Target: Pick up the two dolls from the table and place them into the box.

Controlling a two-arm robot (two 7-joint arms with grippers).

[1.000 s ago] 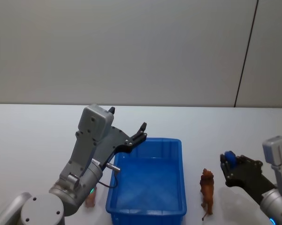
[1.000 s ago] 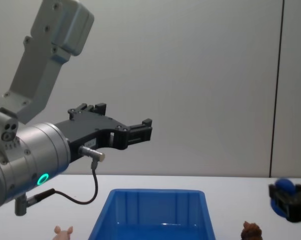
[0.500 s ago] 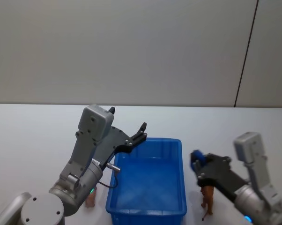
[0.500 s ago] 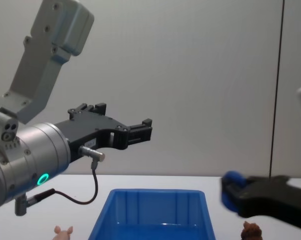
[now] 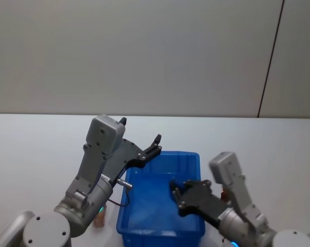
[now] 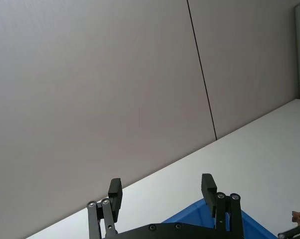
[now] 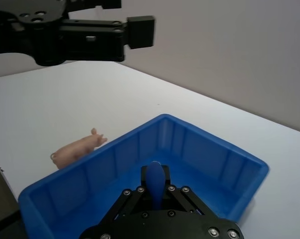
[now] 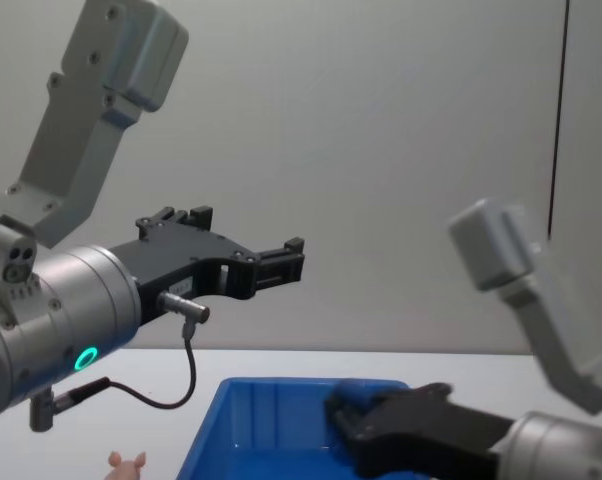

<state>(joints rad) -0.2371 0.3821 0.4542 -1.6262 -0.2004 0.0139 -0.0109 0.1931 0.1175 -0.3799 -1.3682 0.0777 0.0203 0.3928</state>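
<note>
My right gripper (image 7: pixel 155 191) is shut on the dark blue doll (image 7: pixel 155 180) and hangs over the inside of the blue box (image 7: pixel 216 145). In the head view the right gripper (image 5: pixel 175 193) sits above the middle of the box (image 5: pixel 160 233). The pale pink pig doll (image 7: pixel 77 148) lies on the table just outside the box's left wall, partly hidden under my left arm in the head view (image 5: pixel 99 220). My left gripper (image 5: pixel 155 144) is open and empty, raised above the box's far left corner.
A small brown toy animal (image 6: pixel 299 215) stands on the table to the right of the box, mostly hidden behind my right arm. The white table stretches wide on both sides, with a grey wall behind.
My right arm has swung left with the dark blue doll, from the table right of the box to above the box's inside. The left arm has not moved.
</note>
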